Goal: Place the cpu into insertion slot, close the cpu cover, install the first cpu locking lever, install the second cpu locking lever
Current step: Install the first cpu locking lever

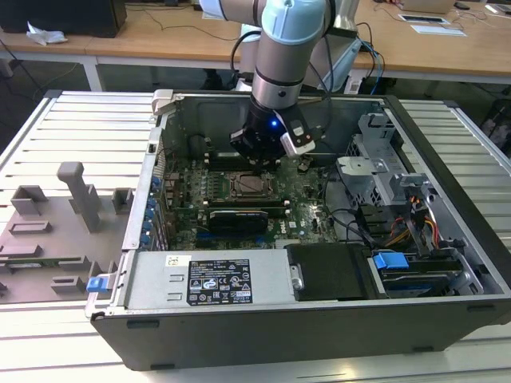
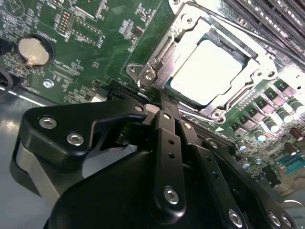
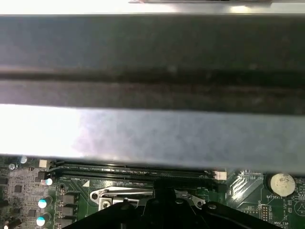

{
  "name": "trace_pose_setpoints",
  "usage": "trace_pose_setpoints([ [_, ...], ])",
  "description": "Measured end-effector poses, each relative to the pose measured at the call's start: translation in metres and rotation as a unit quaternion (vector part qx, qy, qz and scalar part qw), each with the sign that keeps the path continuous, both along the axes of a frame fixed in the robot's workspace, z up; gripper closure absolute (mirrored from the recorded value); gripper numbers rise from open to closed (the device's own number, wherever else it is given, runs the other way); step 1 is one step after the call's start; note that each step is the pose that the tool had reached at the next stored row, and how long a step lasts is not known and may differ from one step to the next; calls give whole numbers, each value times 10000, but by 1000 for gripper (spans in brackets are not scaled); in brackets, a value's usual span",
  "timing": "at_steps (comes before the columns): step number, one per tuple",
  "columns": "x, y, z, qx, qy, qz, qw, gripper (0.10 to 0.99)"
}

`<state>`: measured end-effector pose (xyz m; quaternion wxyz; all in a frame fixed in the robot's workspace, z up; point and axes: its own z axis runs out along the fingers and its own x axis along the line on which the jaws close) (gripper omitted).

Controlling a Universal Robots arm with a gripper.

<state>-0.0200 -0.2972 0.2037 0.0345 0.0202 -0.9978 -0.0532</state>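
The cpu (image 2: pixel 209 71) lies flat in the insertion slot (image 1: pixel 249 186) on the green board, its silver top showing. The cpu cover (image 2: pixel 178 45) is down around it, and the chip shows through the window. A thin metal lever rod (image 2: pixel 238 29) runs along the far side of the socket. My gripper (image 2: pixel 159 106) has its black fingers (image 2: pixel 167 143) pressed together, the tip right at the socket's near corner beside a screw tab (image 2: pixel 148 75). Nothing shows clamped between them. In the exterior view the gripper (image 1: pixel 259 155) hangs just behind the socket, inside the open case.
A coin battery (image 2: pixel 32 51) sits on the board beside the gripper. Long black memory slots (image 2: pixel 267 19) run past the socket. A black card (image 1: pixel 237 219), the power supply (image 1: pixel 215 279) and a drive cage (image 1: pixel 383 175) crowd the case. Grey fixtures (image 1: pixel 72 207) stand on the table.
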Motion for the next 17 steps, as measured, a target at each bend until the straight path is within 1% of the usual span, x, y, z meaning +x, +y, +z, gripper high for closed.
trace_pose_setpoints([
  [1,-35,0,1,29,-2,0,10000,980],
  [2,-81,0,1,72,-7,0,10000,980],
  [5,-136,0,9,123,-21,0,9999,980],
  [7,-151,0,17,159,-27,-1,9999,980],
  [9,-153,0,24,175,-30,0,9998,980],
  [12,-146,2,25,175,-29,0,9998,980],
  [14,-113,7,25,175,-26,0,9998,980],
  [17,-54,17,24,175,-11,-1,9998,980],
])
